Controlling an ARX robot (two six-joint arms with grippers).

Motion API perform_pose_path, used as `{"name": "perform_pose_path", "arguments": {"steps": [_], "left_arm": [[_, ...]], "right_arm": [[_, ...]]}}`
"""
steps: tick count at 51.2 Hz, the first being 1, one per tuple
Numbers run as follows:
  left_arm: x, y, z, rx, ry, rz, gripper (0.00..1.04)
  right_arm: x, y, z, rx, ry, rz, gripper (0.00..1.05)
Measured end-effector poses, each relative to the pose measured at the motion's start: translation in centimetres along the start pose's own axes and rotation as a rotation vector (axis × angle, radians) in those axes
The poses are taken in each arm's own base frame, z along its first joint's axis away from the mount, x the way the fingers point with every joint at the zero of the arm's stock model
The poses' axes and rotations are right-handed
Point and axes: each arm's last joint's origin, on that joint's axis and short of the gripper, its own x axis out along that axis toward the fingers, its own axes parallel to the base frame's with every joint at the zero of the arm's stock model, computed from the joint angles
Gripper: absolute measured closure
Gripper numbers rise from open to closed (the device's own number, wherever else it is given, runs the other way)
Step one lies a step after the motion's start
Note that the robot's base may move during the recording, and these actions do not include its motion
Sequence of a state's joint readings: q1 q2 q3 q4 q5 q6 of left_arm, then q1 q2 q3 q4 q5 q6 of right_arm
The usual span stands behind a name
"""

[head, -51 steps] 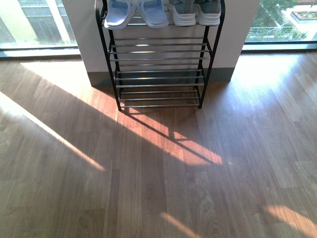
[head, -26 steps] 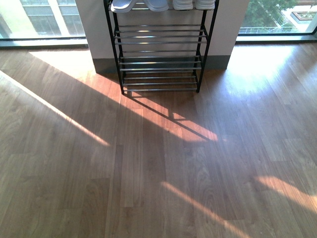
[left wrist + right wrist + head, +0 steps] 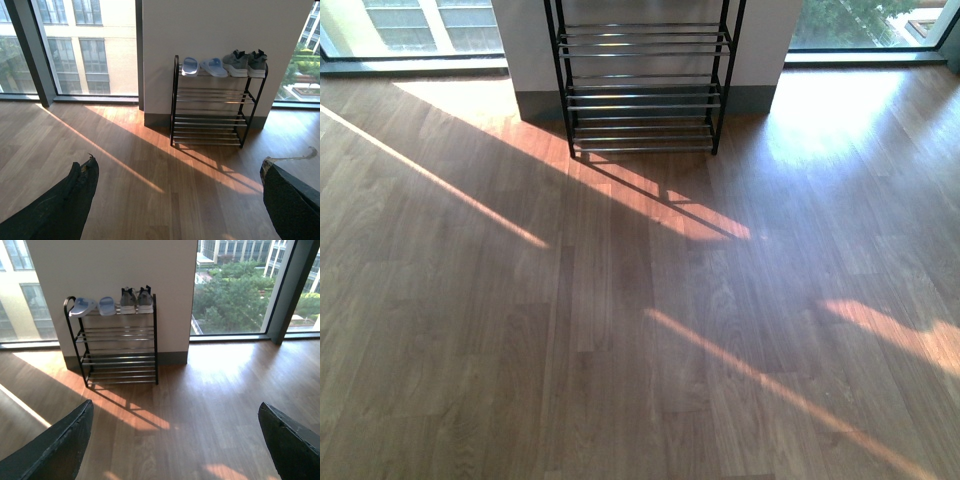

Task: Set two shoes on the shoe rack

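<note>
A: What does the front view show of the shoe rack (image 3: 642, 85) against half a second ago?

B: The rack sits higher in the frame and looks smaller. Its top tier, which carried shoe toes at the upper edge before, is cut off; only the lower chrome bars show at the top centre. More wooden floor (image 3: 620, 330) fills the lower frame, crossed by sun stripes.

A: Where are the shoes?

B: Both pairs are on the top tier. In the left wrist view the pale blue slides (image 3: 202, 66) lie at the upper centre, with the grey sneakers (image 3: 244, 63) just beside them toward the right of the frame. The right wrist view has the same row at the upper left: slides (image 3: 93, 305), then sneakers (image 3: 136, 299). The rack stands against a white wall (image 3: 225, 30) between tall windows (image 3: 235, 285).

A: And the grippers?

B: The left gripper (image 3: 180, 200) has its dark fingers (image 3: 60, 210) at opposite lower corners, spread wide, holding nothing. The right gripper (image 3: 175, 445) shows likewise, fingers (image 3: 50, 450) far apart and empty. Both are well apart from the rack.
</note>
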State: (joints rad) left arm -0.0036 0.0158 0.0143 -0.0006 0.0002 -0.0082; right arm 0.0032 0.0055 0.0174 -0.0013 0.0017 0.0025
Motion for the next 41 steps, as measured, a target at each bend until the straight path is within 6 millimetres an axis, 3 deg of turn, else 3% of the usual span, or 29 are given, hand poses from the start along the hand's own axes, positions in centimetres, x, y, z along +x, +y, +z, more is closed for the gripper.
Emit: {"name": "perform_pose_path", "arguments": {"steps": [41], "left_arm": [[0.0,0.0,-0.01,0.0,0.0,0.0,0.09]], "right_arm": [[-0.02,0.01,0.04,0.0,-0.005,0.002,0.09]]}}
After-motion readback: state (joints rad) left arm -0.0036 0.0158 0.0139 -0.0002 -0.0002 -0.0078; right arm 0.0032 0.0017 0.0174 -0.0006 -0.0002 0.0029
